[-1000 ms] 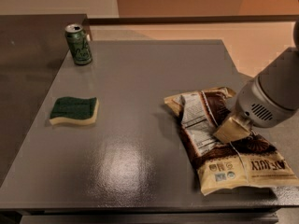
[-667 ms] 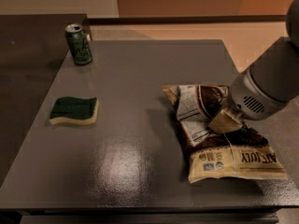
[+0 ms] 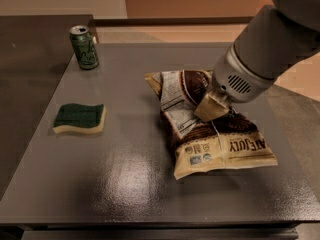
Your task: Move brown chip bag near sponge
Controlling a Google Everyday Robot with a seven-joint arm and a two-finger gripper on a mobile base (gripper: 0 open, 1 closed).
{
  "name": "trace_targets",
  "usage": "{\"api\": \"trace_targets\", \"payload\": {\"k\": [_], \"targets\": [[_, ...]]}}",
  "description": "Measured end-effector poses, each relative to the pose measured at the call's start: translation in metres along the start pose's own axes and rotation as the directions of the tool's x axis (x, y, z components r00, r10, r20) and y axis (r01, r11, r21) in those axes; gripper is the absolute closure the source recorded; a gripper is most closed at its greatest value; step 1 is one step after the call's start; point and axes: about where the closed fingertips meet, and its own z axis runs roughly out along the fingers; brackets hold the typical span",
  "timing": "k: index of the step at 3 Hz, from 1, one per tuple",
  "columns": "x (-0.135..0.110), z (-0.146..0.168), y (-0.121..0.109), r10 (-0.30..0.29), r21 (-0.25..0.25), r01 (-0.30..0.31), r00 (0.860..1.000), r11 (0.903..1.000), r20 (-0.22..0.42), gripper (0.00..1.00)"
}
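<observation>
Shifted left: claw (image 3: 211, 109) and brown chip bag (image 3: 220, 149), claw clamped shut on it; sponge (image 3: 80, 118) well left of claw.

Glossy dark surface (image 3: 130, 184); above it a crinkly, shiny plastic bag (image 3: 220, 149), pinched mid-bag by the matt grey hand (image 3: 212, 109). Left of the bag: rough-topped foam sponge (image 3: 80, 118), shiny metal can (image 3: 84, 46).
</observation>
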Motion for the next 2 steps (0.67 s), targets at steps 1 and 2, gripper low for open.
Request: {"api": "trace_targets", "payload": {"k": [1,2], "targets": [[-0.037,0.006,0.014,-0.058,-0.022,0.058,0.998,0.9981,0.011,1.00],[-0.069,0.019,0.028,-0.107,-0.042,0.107,0.994,0.9933,0.020,1.00]]}}
